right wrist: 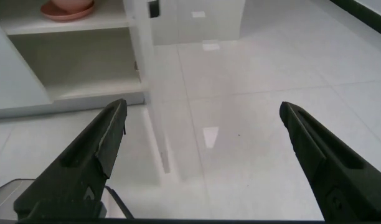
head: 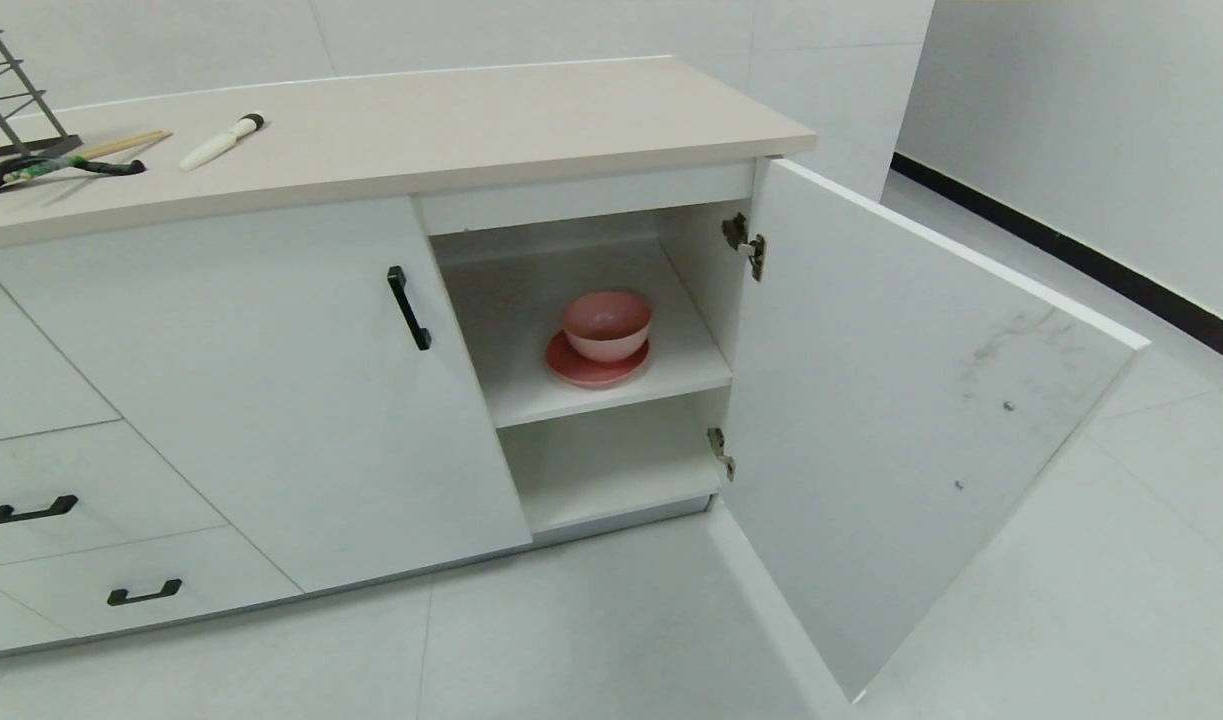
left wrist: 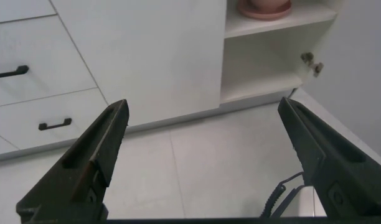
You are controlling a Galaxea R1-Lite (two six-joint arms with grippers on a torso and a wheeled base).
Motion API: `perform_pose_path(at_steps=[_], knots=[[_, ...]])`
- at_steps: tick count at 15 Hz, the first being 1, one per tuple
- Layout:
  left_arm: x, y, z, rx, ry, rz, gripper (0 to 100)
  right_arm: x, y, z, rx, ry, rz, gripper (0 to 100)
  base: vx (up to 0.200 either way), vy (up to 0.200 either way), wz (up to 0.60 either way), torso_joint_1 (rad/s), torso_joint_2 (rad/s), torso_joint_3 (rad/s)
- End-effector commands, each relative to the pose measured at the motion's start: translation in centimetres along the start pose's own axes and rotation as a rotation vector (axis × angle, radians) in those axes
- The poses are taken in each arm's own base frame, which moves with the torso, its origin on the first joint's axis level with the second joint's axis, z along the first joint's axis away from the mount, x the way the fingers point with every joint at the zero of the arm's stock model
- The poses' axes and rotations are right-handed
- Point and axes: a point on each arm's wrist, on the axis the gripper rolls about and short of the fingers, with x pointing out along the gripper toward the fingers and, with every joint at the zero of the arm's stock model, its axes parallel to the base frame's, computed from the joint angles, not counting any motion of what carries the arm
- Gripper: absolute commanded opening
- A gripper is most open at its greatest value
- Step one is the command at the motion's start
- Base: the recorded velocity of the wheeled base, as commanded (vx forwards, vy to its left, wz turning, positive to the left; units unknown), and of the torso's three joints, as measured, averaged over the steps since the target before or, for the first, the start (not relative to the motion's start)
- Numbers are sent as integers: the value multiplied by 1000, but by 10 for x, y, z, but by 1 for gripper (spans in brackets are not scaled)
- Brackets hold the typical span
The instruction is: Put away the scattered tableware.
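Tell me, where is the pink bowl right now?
In the head view, the pink bowl sits on a red plate on the upper shelf, right of the black handle and left of the open door.

Desk (head: 491,120): wire rack (head: 41,146), chopsticks (head: 126,143), black-green tool (head: 61,167), white knife (head: 216,145); upper cabinet shelf (head: 676,365): red plate (head: 591,370) bearing pink bowl (head: 606,325).

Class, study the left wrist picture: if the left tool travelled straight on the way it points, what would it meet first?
The left tool, open, aims low at the closed cabinet door, near its bottom edge; the way there looks free. Depth is unclear, so it might meet the floor first.
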Motion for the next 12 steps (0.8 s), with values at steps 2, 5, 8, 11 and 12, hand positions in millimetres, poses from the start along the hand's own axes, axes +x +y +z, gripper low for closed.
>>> perform_pose_path(at_steps=[2, 5, 8, 11, 12], knots=[[0, 0, 0, 0, 1, 2, 100, 0, 0, 0, 0, 2, 1, 100, -200, 0, 0, 5, -5, -2], [0, 0, 0, -8, 1, 0, 100, 0, 0, 0, 0, 2, 1, 0, 0, 0, 0, 0, 0, 0], [0, 0, 0, -8, 1, -1, 100, 0, 0, 0, 1, 2, 2, 0, 0, 0, 0, 0, 0, 0], [0, 0, 0, -6, 1, -1, 100, 0, 0, 0, 14, 2, -7, 0, 0, 0, 0, 0, 0, 0], [0, 0, 0, -6, 1, -1, 100, 0, 0, 0, 14, 2, -7, 0, 0, 0, 600, 2, 2, -2]])
